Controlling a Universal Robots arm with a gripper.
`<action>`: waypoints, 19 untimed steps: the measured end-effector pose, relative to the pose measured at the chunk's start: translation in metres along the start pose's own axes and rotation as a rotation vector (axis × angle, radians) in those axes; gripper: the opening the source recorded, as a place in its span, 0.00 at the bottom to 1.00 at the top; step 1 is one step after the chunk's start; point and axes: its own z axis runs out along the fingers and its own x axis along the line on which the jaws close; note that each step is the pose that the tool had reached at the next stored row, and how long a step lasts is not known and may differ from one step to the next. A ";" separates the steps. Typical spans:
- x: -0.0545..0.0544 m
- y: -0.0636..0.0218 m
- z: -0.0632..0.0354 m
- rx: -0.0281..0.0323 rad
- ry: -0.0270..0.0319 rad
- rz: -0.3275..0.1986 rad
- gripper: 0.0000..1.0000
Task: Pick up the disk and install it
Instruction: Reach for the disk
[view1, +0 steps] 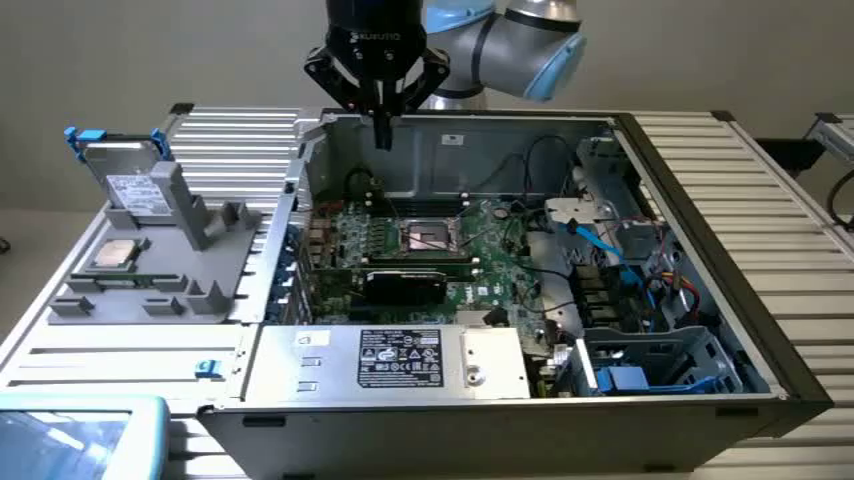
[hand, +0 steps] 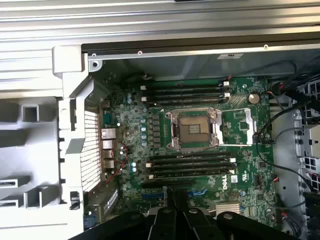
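The disk stands upright in a grey holder at the exterior view's left, a grey metal drive with a white label and blue carrier tabs on top. My gripper hangs high above the open computer case's back wall, well to the right of the disk, with its black fingers pressed together and nothing between them. In the wrist view the shut fingertips hover over the green motherboard.
The open computer case holds a CPU socket, cables and a drive cage at its front right. A silver power supply box lies along the front. A small silver processor chip rests on the grey holder.
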 end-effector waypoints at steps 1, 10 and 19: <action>0.000 0.0000 0.0000 -0.0001 0.0000 0.000 0.11; 0.000 0.0000 0.0000 -0.0001 0.0000 0.000 0.11; 0.016 0.0008 -0.0002 -0.0001 0.0001 0.000 0.11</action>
